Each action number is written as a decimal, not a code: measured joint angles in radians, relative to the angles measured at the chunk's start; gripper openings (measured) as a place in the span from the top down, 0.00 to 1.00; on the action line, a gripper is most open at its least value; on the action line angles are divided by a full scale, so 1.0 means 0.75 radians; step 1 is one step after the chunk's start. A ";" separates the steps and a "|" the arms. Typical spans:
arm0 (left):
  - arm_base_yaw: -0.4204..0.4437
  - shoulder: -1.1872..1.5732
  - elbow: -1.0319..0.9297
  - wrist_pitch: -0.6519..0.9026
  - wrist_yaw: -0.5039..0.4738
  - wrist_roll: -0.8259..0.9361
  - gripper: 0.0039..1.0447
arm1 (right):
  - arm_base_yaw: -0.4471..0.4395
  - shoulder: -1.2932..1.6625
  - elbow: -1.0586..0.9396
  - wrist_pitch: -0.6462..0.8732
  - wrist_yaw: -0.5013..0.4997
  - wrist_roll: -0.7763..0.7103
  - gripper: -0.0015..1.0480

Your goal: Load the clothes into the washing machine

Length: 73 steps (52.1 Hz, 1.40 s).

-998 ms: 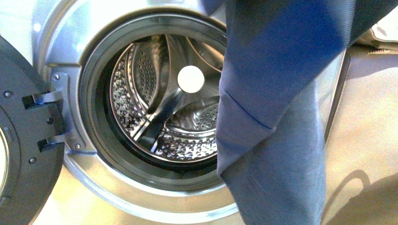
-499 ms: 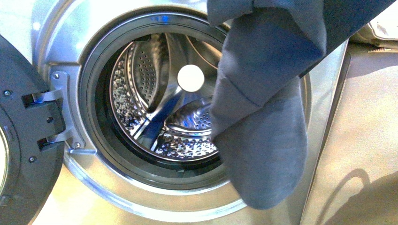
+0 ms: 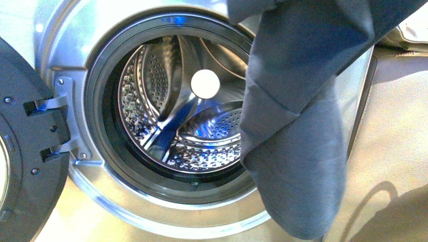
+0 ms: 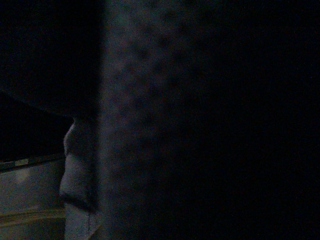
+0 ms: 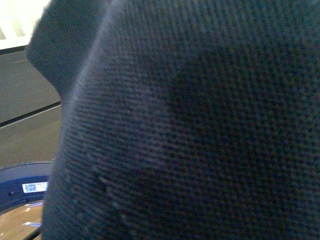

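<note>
The clothes [image 3: 303, 116], a dark navy garment, hang from above the top of the front view, draped over the right side of the washing machine's [image 3: 75, 30] round opening. The perforated steel drum [image 3: 176, 116] stands open and holds nothing. Neither gripper shows in any view; both are shut on the clothes out of sight. Navy weave of the clothes [image 5: 200, 130] fills the right wrist view and hides the jaws. The left wrist view is dark.
The machine's dark door [image 3: 25, 151] hangs swung open at the left on its hinge [image 3: 48, 108]. Beige floor [image 3: 393, 151] lies to the right of the machine. A blue-rimmed round object [image 5: 22, 185] shows at a corner of the right wrist view.
The hanging clothes swung left and rose half a second ago, then shifted back to the right and dropped lower. The drum and door have not moved.
</note>
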<state>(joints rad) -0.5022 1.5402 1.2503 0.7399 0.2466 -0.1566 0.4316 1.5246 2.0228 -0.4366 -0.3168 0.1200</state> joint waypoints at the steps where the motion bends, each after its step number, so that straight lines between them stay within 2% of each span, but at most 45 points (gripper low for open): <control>1: 0.003 0.001 0.000 0.000 -0.002 0.000 0.79 | 0.000 0.000 0.001 0.000 0.000 0.000 0.53; 7: 0.031 0.001 -0.004 0.000 -0.007 0.004 0.88 | 0.000 0.000 0.003 0.000 0.000 0.000 0.39; 19: 0.130 -0.010 -0.114 -0.011 0.025 0.022 0.89 | 0.001 0.000 0.008 0.000 -0.001 0.003 0.06; 24: 0.160 -0.016 -0.168 -0.114 0.018 0.083 0.89 | 0.000 0.000 0.008 0.000 -0.001 0.004 0.08; 29: 0.188 -0.016 -0.196 -0.303 -0.048 0.178 0.89 | 0.001 0.000 0.009 0.000 -0.001 0.005 0.07; 33: 0.213 -0.014 -0.258 -0.332 -0.048 0.231 0.89 | 0.001 0.000 0.009 0.000 -0.002 0.006 0.07; 61: 0.358 0.122 -0.387 -0.191 -0.050 0.332 0.89 | 0.001 -0.001 0.010 0.000 -0.001 0.006 0.07; 73: 0.435 0.335 -0.389 -0.033 -0.146 0.351 0.89 | 0.001 -0.001 0.010 0.000 -0.002 0.006 0.07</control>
<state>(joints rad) -0.1761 1.7912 0.9585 0.7155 0.1368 0.1066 0.4324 1.5242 2.0300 -0.4366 -0.3180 0.1242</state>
